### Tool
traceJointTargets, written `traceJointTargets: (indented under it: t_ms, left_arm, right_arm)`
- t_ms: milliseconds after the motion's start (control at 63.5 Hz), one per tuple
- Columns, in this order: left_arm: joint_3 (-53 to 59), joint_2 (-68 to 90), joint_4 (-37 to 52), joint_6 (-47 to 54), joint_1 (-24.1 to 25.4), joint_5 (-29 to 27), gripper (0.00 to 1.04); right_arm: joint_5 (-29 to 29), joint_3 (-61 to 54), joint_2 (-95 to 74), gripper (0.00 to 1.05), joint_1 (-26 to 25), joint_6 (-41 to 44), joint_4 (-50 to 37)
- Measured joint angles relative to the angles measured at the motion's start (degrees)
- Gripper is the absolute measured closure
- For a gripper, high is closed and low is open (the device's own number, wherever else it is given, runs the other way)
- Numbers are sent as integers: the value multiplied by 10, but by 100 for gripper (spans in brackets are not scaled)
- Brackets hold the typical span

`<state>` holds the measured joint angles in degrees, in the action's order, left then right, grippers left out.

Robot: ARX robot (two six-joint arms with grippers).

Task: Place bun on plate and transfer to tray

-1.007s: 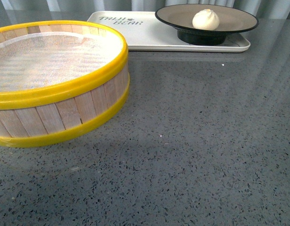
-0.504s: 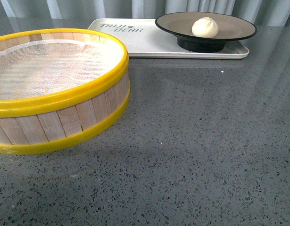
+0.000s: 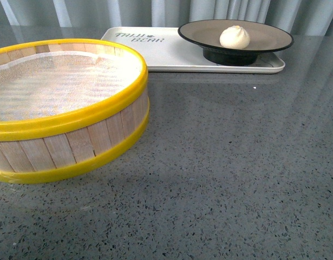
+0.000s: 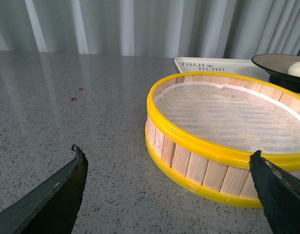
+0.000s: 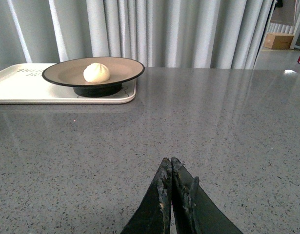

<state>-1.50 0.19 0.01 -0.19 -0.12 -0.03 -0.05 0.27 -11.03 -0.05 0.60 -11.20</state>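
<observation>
The bun [image 3: 235, 37] sits near the middle of the plate [image 3: 274, 40], and the plate stands on the right end of the tray [image 3: 171, 51], at the far side of the worktop [image 3: 226, 162]. You can judge the task as finished from this layout.

The risks for you are small but real. The plate is close to the right edge of the tray, so any bump to the tray could make it slide off. The bun is round and lies loose, so a knock on the plate could roll it to the rim. The steamer basket [image 3: 63, 103] is near the left arm, and a careless swing could push it into the tray.

Both arms are low over the worktop and well apart from the tray. The left hand [image 4: 171, 195] has its fingers spread wide and holds nothing, with the basket just ahead. The right hand [image 5: 170, 187] has its fingers pressed together, also holding nothing.
</observation>
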Motion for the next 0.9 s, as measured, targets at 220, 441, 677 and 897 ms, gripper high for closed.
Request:
traceJointTargets:
  t_ms: [220,441,677,897]
  left_arm:
    - [0,0,0,0,0,0,7]
    - [0,0,0,0,0,0,7]
    - [0,0,0,0,0,0,7]
    - [0,0,0,0,0,0,7]
  right_arm:
    - [0,0,92,103,0,0,108]
    - [0,0,108,103,0,0,111]
    - [0,0,108,70,0,0,111]
    - [0,0,108,31,0,0,111]
